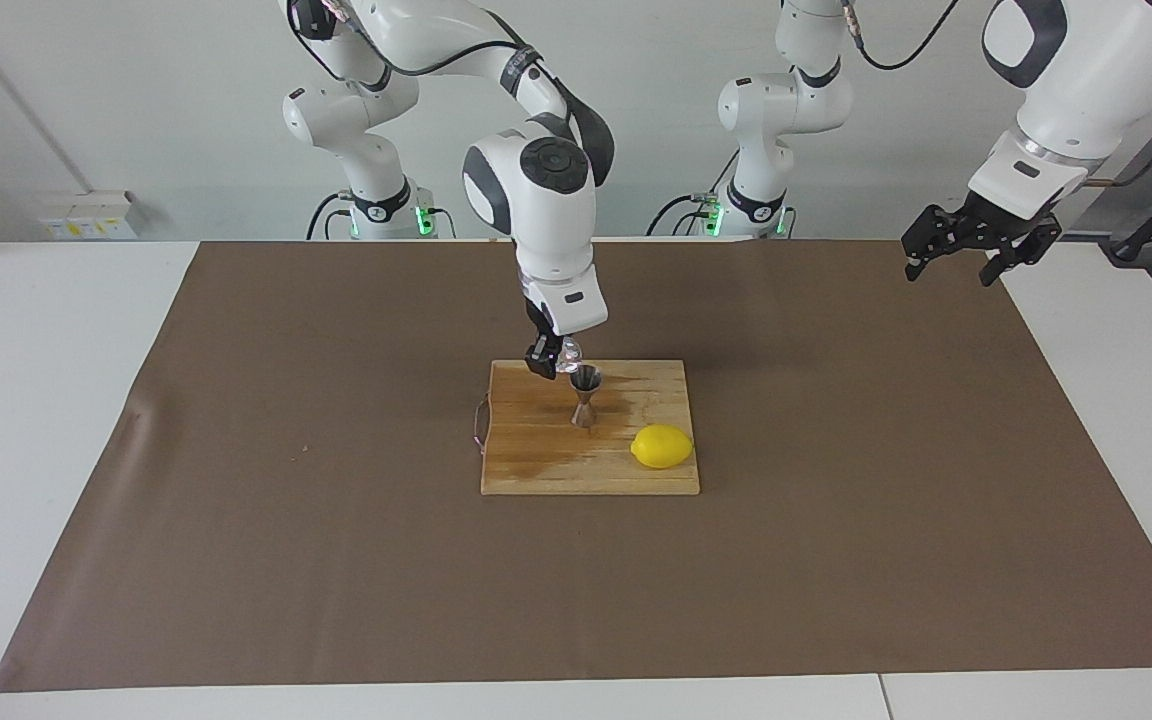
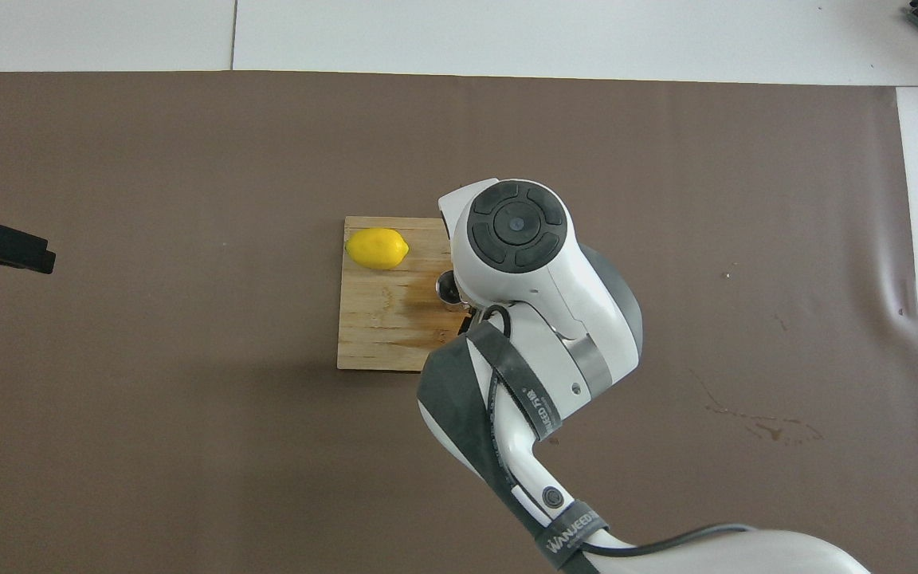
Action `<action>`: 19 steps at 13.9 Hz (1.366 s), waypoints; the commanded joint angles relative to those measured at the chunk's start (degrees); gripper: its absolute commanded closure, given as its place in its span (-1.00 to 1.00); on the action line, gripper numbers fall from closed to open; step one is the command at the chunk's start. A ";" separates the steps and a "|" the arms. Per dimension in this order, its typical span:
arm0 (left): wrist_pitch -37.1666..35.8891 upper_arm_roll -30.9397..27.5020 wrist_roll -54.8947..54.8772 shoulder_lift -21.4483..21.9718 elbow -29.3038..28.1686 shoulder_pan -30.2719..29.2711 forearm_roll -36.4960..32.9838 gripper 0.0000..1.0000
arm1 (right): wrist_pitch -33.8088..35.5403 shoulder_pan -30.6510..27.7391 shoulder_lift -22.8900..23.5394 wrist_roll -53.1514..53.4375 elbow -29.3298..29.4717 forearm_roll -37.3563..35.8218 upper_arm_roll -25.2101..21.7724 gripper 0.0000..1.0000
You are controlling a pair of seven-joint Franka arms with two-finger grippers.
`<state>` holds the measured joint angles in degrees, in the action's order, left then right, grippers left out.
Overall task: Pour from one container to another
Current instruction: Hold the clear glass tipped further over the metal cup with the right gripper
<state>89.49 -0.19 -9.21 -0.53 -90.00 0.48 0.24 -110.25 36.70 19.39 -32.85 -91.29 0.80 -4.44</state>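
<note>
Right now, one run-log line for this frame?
right gripper: shut on glass cup, over jigger | left gripper: open, waiting | lemon: on board

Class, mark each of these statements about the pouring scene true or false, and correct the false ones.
1. The right gripper holds the clear glass cup over the jigger. True.
2. The jigger lies on its side on the brown mat. False: it stands upright on the wooden board.
3. The lemon rests on the board, farther from the robots than the jigger. True.
4. The left gripper grips the lemon. False: it is open and empty, waiting over the mat's edge at the left arm's end of the table.
5. The lemon touches the jigger. False: bare board shows between them.
</note>
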 commanded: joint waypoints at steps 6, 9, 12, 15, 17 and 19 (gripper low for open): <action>0.07 0.01 0.16 1.41 -1.41 -0.04 -0.86 -1.00 | 3.72 1.35 2.67 1.56 4.19 -2.56 -0.30 0.90; 0.07 0.01 0.07 1.41 -1.41 -0.04 -0.86 -1.00 | 4.33 1.71 3.02 1.48 4.36 -3.26 -0.39 0.90; 0.07 0.01 0.16 1.41 -1.41 -0.04 -0.86 -1.00 | 5.30 1.71 3.90 1.48 5.94 -3.62 -0.39 0.90; 0.07 0.01 0.16 1.32 -1.41 -0.04 -0.86 -1.00 | 5.48 1.79 4.08 1.48 6.12 -4.41 -0.39 0.90; 0.07 0.01 0.16 1.41 -1.41 -0.04 -0.86 -1.00 | 5.57 1.80 4.25 1.48 6.21 -4.41 -0.30 0.91; 0.07 0.01 0.16 1.41 -1.41 -0.04 -0.86 -1.00 | 5.57 1.80 4.34 1.48 6.21 -4.49 -0.30 0.92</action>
<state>89.49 -0.19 -9.21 -0.53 -90.00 0.48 0.24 -106.02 38.04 22.60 -32.81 -86.99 -1.77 -4.53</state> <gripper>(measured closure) 0.000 0.507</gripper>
